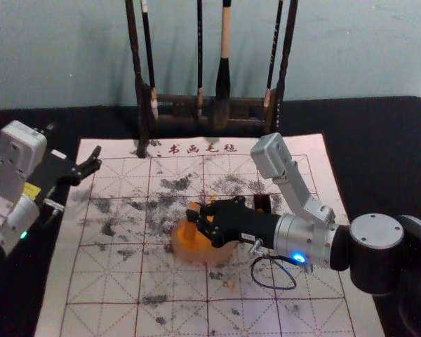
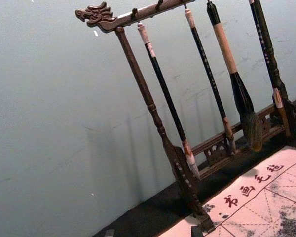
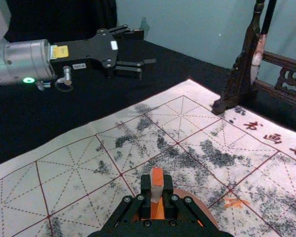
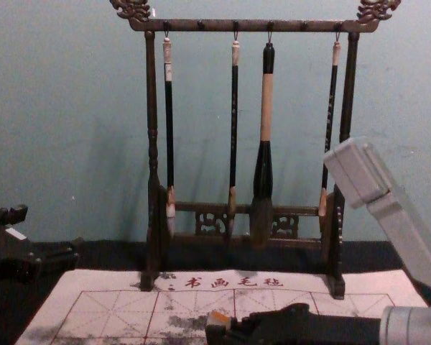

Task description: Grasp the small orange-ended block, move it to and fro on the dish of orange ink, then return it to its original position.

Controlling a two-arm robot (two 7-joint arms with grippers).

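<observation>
Pale blue-green wall (image 1: 63,53) rises behind a table spread with dark cloth (image 1: 400,133), where a white felt mat (image 1: 116,284) is ruled with dark red lines and blotched with black ink. In the head view, a dark wooden rack (image 1: 286,63) stands at the mat's far edge with four brushes (image 1: 223,81) hanging from it. The right gripper (image 1: 196,216) reaches in over the mat and grips the small block (image 1: 190,230), whose orange upper end shows above the fingertips. The block's lower end is over the dish (image 1: 205,257) of orange ink (image 1: 198,243); whether it touches the ink, I cannot tell. The left gripper (image 1: 97,158) is parked at the mat's far left corner, fingers wide. In the left wrist view, the rack and brushes appear beside the wall, and two dark fingertips at the frame's edge stand well apart. In the right wrist view, the right gripper (image 3: 157,189) has its fingers closed on the pale sides of the block, orange end up, with the dish underneath; an orange smear (image 3: 235,203) marks the mat near it. In the chest view, the block's orange end pokes up at the right gripper's tip, before the rack, while the left gripper's fingers are spread at the left edge.
</observation>
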